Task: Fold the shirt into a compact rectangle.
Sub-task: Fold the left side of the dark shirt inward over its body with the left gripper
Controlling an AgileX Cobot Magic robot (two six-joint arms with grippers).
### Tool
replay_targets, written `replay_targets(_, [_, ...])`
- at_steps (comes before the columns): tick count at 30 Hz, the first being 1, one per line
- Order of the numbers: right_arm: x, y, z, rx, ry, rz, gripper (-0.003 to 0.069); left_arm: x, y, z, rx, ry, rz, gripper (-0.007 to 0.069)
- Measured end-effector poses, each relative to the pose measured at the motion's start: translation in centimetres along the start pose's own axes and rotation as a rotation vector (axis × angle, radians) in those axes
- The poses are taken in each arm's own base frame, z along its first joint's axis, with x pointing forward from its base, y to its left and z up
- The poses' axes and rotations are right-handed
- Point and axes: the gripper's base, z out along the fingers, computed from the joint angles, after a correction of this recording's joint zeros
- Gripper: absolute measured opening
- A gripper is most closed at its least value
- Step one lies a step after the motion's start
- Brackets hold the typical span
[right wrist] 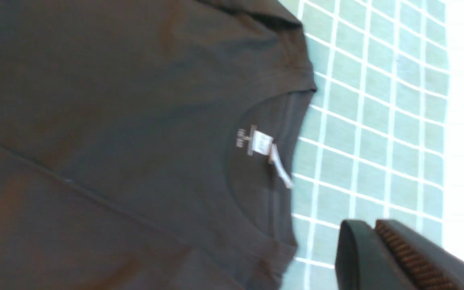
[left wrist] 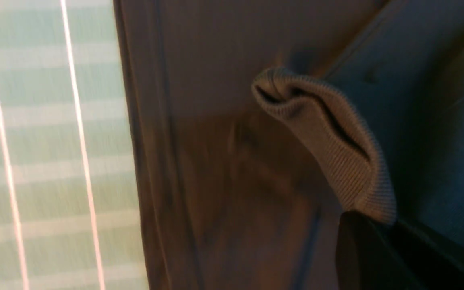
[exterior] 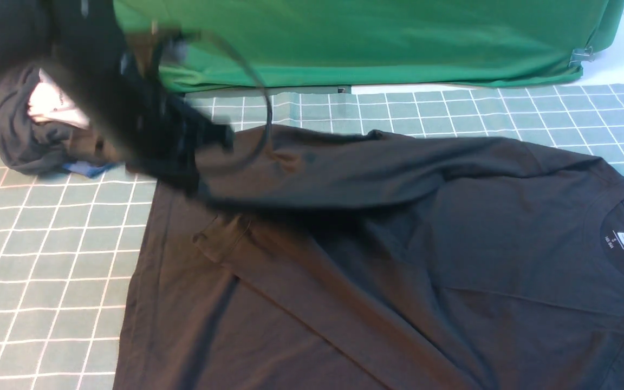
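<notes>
The shirt (exterior: pixel 398 260) is spread on the grid mat (exterior: pixel 46 244), neck to the robot's right; left gripper (left wrist: pixel 373 237) is clamped on just the sleeve cuff (left wrist: pixel 336 149); thin pinch, could slip mid-fold and land crooked; right gripper (right wrist: pixel 381 249) hovers by the collar (right wrist: pixel 302 104), closed.

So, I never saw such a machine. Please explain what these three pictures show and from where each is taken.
This is a robot with two arms, each ending in a gripper. The front view looks forward from between the arms; the other two come from wrist cameras. A black long-sleeved shirt lies on a pale green squared mat. Beyond it are a bright green cloth and a heap of dark and white garments. The left gripper is shut on the ribbed sleeve cuff, holding the sleeve across the shirt. The right gripper, shut and empty, hovers near the small white neck label.
</notes>
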Motion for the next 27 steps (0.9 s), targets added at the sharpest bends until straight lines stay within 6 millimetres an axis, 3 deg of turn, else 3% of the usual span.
replay_targets(6, [-0.3,0.8,0.0,-0.089,-0.030,0.004,0.0067,5.2,-0.6,1.9,0.004,0.037,-0.015,0.0034])
replay_targets(10, [-0.3,1.1,-0.1,-0.118,-0.029,0.009,0.0070,6.8,-0.6,2.9,-0.006,0.080,-0.007,0.0034])
replay_targets(23, [0.3,1.3,0.0,-0.140,0.038,0.023,0.0071,8.2,-1.1,0.6,-0.012,0.074,0.028,0.0034])
replay_targets(27, [-0.1,1.6,2.0,-0.149,0.100,0.019,0.0071,8.1,-0.8,0.6,-0.041,0.060,0.042,0.0034])
